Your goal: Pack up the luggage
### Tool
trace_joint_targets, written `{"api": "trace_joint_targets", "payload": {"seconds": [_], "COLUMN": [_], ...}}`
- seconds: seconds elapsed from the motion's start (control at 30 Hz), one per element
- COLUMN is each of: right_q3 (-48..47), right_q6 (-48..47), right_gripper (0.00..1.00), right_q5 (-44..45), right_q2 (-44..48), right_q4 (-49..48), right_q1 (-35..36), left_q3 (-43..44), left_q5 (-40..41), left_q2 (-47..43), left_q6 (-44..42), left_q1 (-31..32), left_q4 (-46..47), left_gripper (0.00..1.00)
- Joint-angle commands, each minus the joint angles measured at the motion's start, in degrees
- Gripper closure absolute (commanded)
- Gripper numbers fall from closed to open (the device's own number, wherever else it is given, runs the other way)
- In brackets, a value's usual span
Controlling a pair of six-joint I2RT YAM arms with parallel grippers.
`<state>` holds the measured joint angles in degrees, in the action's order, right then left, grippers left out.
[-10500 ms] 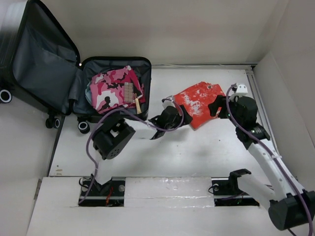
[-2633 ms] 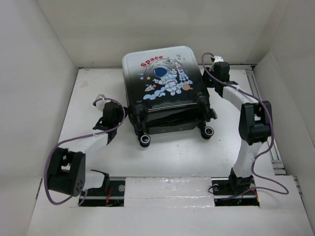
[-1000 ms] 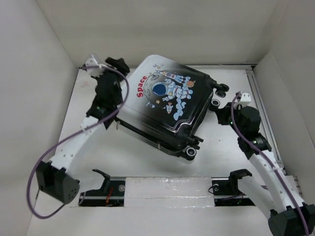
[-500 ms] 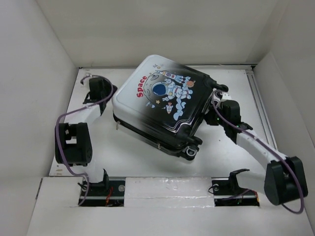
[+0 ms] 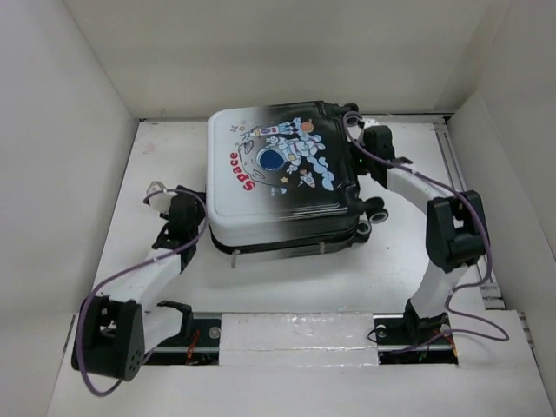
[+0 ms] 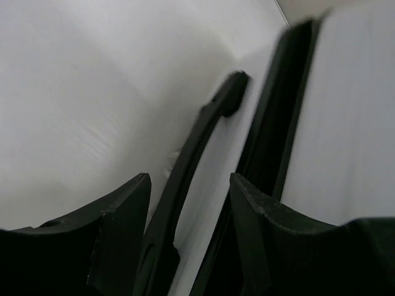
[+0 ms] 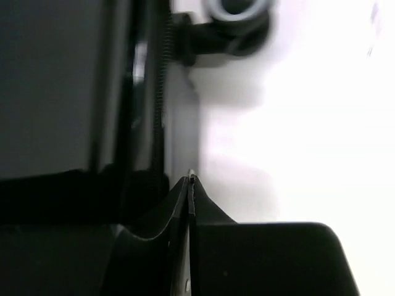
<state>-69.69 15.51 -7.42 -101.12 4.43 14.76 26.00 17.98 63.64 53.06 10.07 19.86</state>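
Note:
The luggage (image 5: pixel 278 174) lies closed and flat at the middle back of the table, astronaut print up, with its wheels (image 5: pixel 377 208) to the right. My left gripper (image 5: pixel 178 215) sits at its near-left side. Its jaws stand open around the black side handle (image 6: pixel 203 132), next to the white shell (image 6: pixel 352 123). My right gripper (image 5: pixel 369 143) is at the luggage's far-right edge. There it (image 7: pixel 190 179) is shut, with nothing pinched at its tips beside the zipper teeth (image 7: pixel 163 80). A caster wheel (image 7: pixel 237 12) shows above.
White walls close in the table on the left, the back and the right (image 5: pixel 512 174). A metal rail (image 5: pixel 452 165) runs along the right edge. The arm bases (image 5: pixel 187 326) stand at the near edge on a white panel.
The luggage has turned and now lies square to the table, farther back. My left gripper has moved to its near-left side. The right gripper has moved farther back along its right edge.

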Motion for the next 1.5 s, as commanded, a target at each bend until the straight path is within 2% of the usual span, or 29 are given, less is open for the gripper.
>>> {"api": "trace_joint_targets", "payload": {"seconds": [0.0, 0.07, 0.1, 0.13, 0.23, 0.27, 0.33, 0.4, 0.43, 0.5, 0.53, 0.57, 0.6, 0.63, 0.67, 0.7, 0.73, 0.77, 0.8, 0.87, 0.93, 0.97, 1.07, 1.13, 1.23, 1.3, 1.37, 1.4, 1.47], "right_q3": [-20.4, -29.23, -37.71, -41.54, -49.99, -51.15, -53.69, -55.2, -55.2, -49.79, -45.23, -33.52, -27.66, -22.47, -17.72, -8.1, -3.39, 1.44, 10.62, 18.68, 27.01, 29.33, 37.24, 40.06, 44.28, 44.82, 45.43, 45.43, 43.25], "right_q6": [1.99, -1.07, -2.05, -3.02, -4.52, -4.52, -4.52, -4.52, -4.52, -5.22, -5.83, -5.84, -4.88, -4.87, -4.87, -4.09, -3.04, -2.51, -1.19, -0.13, 0.4, 0.4, -1.01, -2.59, 0.47, 3.63, 7.25, 7.26, 7.26], "right_gripper": [0.92, 0.9, 0.89, 0.89, 0.8, 0.67, 0.5, 0.4, 0.38, 0.38, 0.42, 0.51, 0.6, 0.76, 0.85, 0.91, 0.95, 0.95, 0.95, 0.97, 0.97, 0.93, 0.84, 0.78, 0.71, 0.67, 0.67, 0.67, 0.74], "right_q5": [-18.5, -18.51, -19.03, -19.03, -18.6, -18.07, -17.54, -17.54, -17.54, -17.54, -16.5, -14.75, -13.6, -11.85, -7.74, -5.87, -4.29, -2.7, 0.1, 0.13, -4.06, -6.7, -20.15, -22.98, -18.01, -6.16, 0.19, 3.08, 0.58], "right_q2": [-2.13, -7.49, -9.34, -11.01, -14.37, -14.98, -14.98, -14.29, -13.5, -6.77, -2.89, 1.41, 5.98, 14.81, 19.25, 23.56, 31.95, 35.95, 39.74, 49.55, 54.78, 59.41, 64.72, 68.41, 71.41, 71.41, 70.63, 68.97, 59.76], "right_q4": [-4.54, 2.13, 8.78, 11.72, 16.57, 17.1, 18.51, 19.91, 21.75, 21.77, 19.59, 12.87, 9.49, 7.46, 5.09, 4.11, 3.4, 2.44, 0.69, -0.99, -1.0, -1.0, -2.05, -1.0, -0.3, 1.28, -0.19, -1.51, -3.63], "right_q1": [6.25, 6.24, 6.24, 6.24, 6.24, 5.37, 3.09, 1.15, -0.77, -2.1, -2.11, -2.72, -2.72, -2.72, -2.72, -2.72, -2.2, -2.2, -2.2, -2.2, -2.72, -2.72, -0.36, 2.27, 4.74, 5.27, 5.27, 3.1, 0.02], "left_q3": [-2.18, -3.94, -4.72, -5.34, -7.19, -7.8, -7.81, -7.81, -7.11, -6.32, -5.62, -5.61, -5.61, -5.09, -5.08, -4.56, -4.55, -4.55, -4.55, -5.16, -5.17, -5.78, -5.78, -5.78, -5.78, -5.09, -4.38, -4.38, -5.87], "left_q5": [-6.83, -4.02, -1.39, -0.06, 3.63, 4.6, 8.1, 9.88, 11.54, 12.6, 13.48, 15.23, 15.94, 16.47, 16.48, 16.48, 15.17, 14.29, 12.02, 10.07, 8.49, 8.48, 6.99, 4.8, 1.89, 1.36, 3.89, 5.13, 7.94], "left_q2": [-5.18, -8.07, -9.13, -10.36, -16.42, -18.01, -23.45, -26.79, -29.59, -31.55, -32.08, -32.08, -31.39, -30.6, -28.15, -26.65, -25.07, -22.01, -20.67, -18.47, -17.14, -16.62, -16.09, -14.34, -10.83, -8.8, -8.09, -8.09, -13.24], "left_q6": [-0.42, 0.9, 3.0, 3.89, 7.22, 7.84, 8.38, 8.38, 7.51, 4.44, 3.73, 3.72, 2.85, 2.32, 2.31, 2.31, 2.31, 2.31, 2.31, 1.79, 1.0, 0.39, -1.19, -1.82, -3.31, -3.31, -2.0, -1.04, -0.41], "left_q1": [16.19, 23.81, 25.86, 27.97, 34.04, 35.01, 37.39, 37.4, 37.4, 37.4, 37.4, 37.4, 37.4, 37.4, 37.4, 36.87, 36.87, 36.35, 36.34, 36.34, 36.34, 36.34, 36.34, 35.82, 35.81, 35.81, 35.81, 35.81, 35.81], "left_q4": [-0.95, -4.54, -5.78, -6.32, -10.18, -11.49, -15.01, -17.03, -18.87, -18.89, -19.59, -19.59, -19.59, -18.98, -18.98, -18.98, -17.85, -16.27, -15.38, -12.23, -9.5, -8.35, -6.95, -5.02, -0.63, -0.61, -2.62, -3.5, -5.87], "left_gripper": [0.5, 0.5, 0.51, 0.51, 0.51, 0.51, 0.51, 0.51, 0.51, 0.51, 0.51, 0.51, 0.51, 0.51, 0.55, 0.58, 0.6, 0.64, 0.7, 0.77, 0.81, 0.81, 0.81, 0.71, 0.61, 0.61, 0.72, 0.74, 0.75]}}
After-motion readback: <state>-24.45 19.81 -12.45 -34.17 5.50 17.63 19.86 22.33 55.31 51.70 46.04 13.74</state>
